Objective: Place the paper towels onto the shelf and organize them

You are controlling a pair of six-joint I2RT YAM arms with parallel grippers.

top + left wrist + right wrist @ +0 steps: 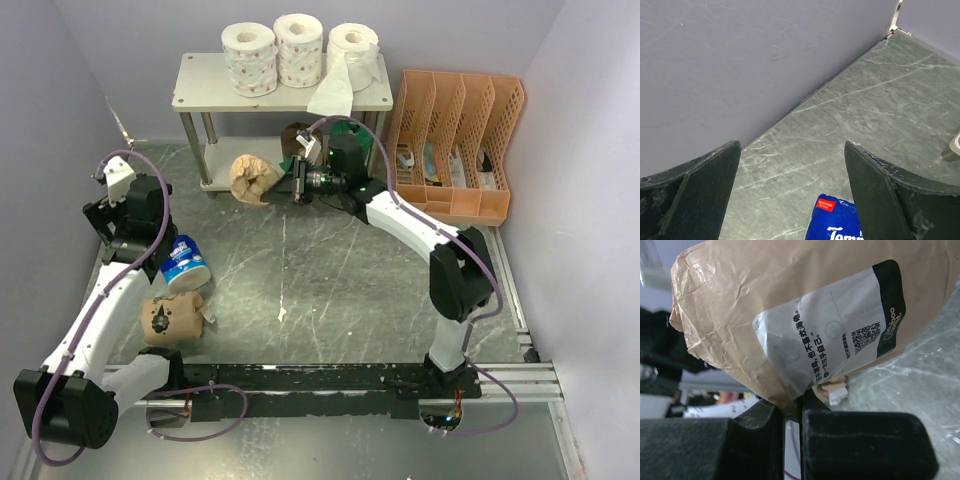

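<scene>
The shelf (205,92) stands at the back, with three white paper towel rolls (298,48) on its top board. My right gripper (286,181) (792,407) is shut on the wrapper of a tan kraft-wrapped roll (254,178) (790,315), held just in front of the lower tier. A dark green-wrapped roll (296,134) shows behind it under the top board. My left gripper (125,215) (792,195) is open and empty, raised by the left wall. A blue-wrapped roll (185,262) (837,222) lies below it. A second tan roll (172,318) lies nearer on the table.
An orange slotted file organizer (455,150) stands right of the shelf. A loose white sheet (333,95) hangs from the rightmost white roll over the top board's edge. Purple-grey walls close in on the left, back and right. A shelf post foot (952,150) shows in the left wrist view.
</scene>
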